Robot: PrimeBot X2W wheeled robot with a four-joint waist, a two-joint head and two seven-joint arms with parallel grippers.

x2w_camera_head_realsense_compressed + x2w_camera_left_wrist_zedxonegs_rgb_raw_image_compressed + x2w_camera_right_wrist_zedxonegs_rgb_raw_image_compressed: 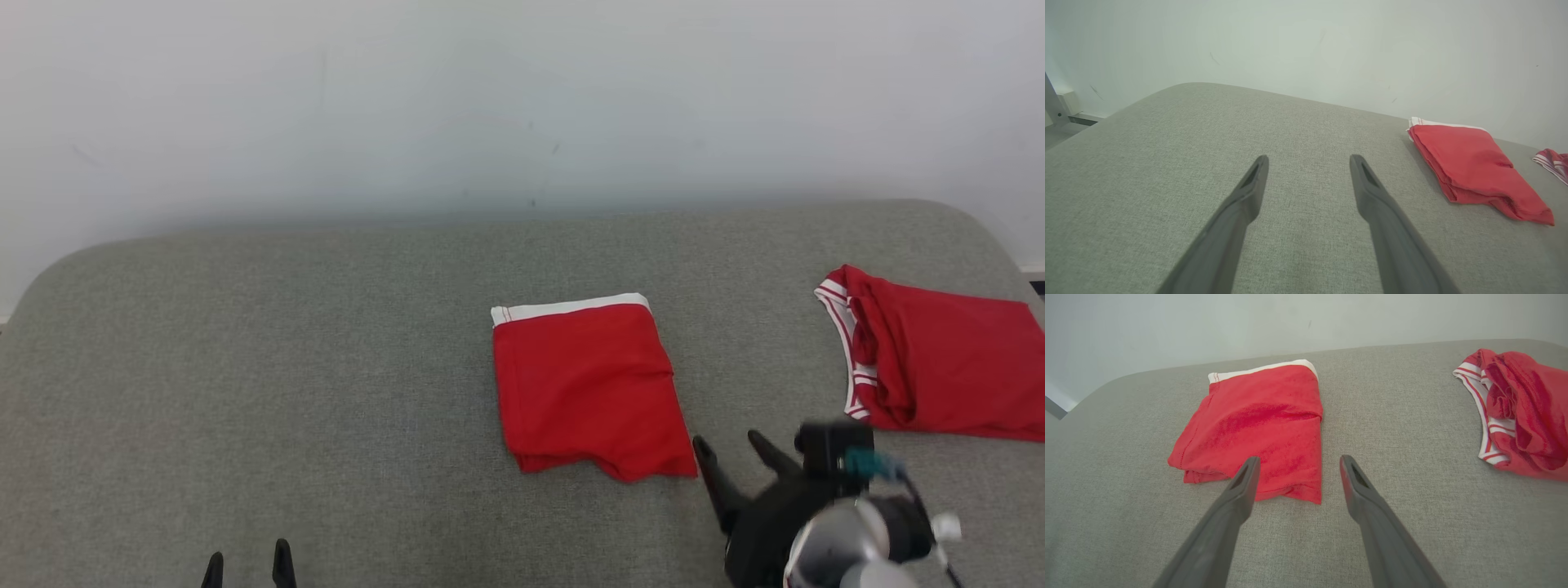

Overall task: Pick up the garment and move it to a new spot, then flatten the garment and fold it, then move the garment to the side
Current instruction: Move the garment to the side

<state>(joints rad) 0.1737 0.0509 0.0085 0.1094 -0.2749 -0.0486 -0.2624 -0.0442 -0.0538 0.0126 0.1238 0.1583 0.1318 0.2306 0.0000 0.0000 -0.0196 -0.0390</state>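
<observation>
**Folded red garment is waiting near the open right gripper**

The folded garment [588,388] is lying about in the middle of the grey padded surface [326,367], well apart from a second red garment [939,367] with striped trim at the right end.

The right gripper [727,441] is hovering just beside the garment's near right corner, with jaws spread wide and gripping nothing. The left gripper [248,551] is resting far to the left, also spread and empty.

The cloth is looking thin, soft and light, so I am judging that it will sag and may unfold if it is lifted by one layer only. The stacked edges at the near side are offering the best hold: one finger under all layers and one on top, near the right corner.

The packet is almost square and is running slightly longer from the robot toward the wall. Its white band [571,308] is pointing to the wall, and the near end is leaning a little to the robot's right.
</observation>
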